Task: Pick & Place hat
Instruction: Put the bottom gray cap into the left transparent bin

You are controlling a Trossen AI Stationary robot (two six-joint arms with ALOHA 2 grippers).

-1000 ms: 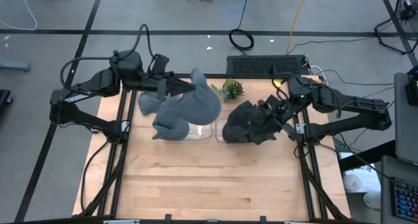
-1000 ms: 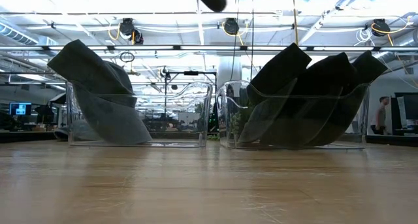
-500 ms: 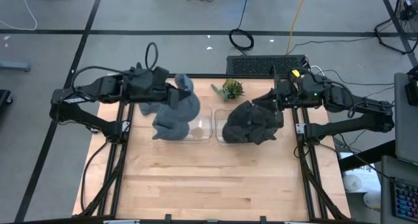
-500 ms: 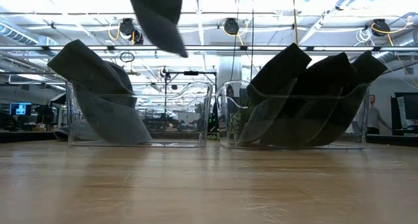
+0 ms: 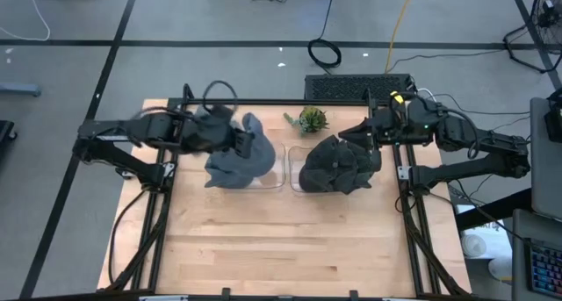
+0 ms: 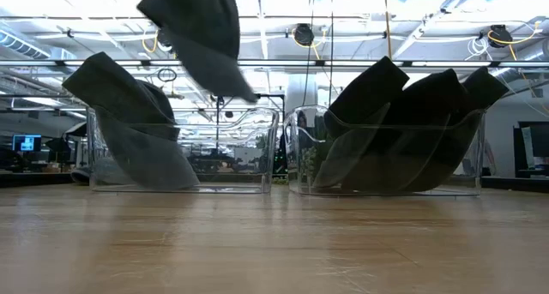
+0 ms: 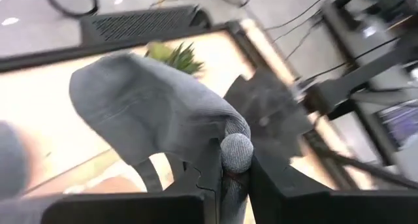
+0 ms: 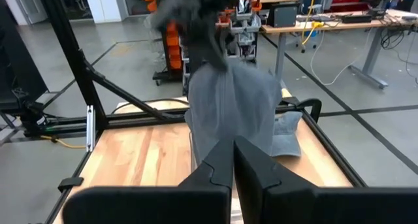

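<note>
A grey hat (image 5: 256, 141) hangs from my left gripper (image 5: 242, 144) above the left clear bin (image 5: 277, 175). That bin holds more grey hats (image 5: 230, 170), which lean on its left wall in the low view (image 6: 129, 114). In the low view the held hat (image 6: 202, 37) hangs above the bin's rim. Dark hats (image 5: 338, 165) fill the right clear bin (image 6: 296, 157) and stick out over its rim. My right gripper (image 5: 367, 132) is shut and empty at the far side of the right bin. My left gripper (image 7: 235, 178) pinches the grey hat between its two fingers at a rounded lump of cloth (image 7: 236, 149) on the hat's edge. The rest of the hat (image 7: 150, 106) spreads out beyond the fingertips. The hat is lifted clear and hangs slack over the left bin.
A small green plant (image 5: 312, 119) stands at the table's far edge between the two bins. A black frame rail runs along the table's sides. Bare wooden tabletop (image 5: 281, 240) stretches from the bins to the near edge.
My left gripper has carried the grey hat down and toward the near edge, over the left bin; the hat has dropped into the low view from above. My right gripper has drawn back from the dark hats toward the far edge, then kept still.
</note>
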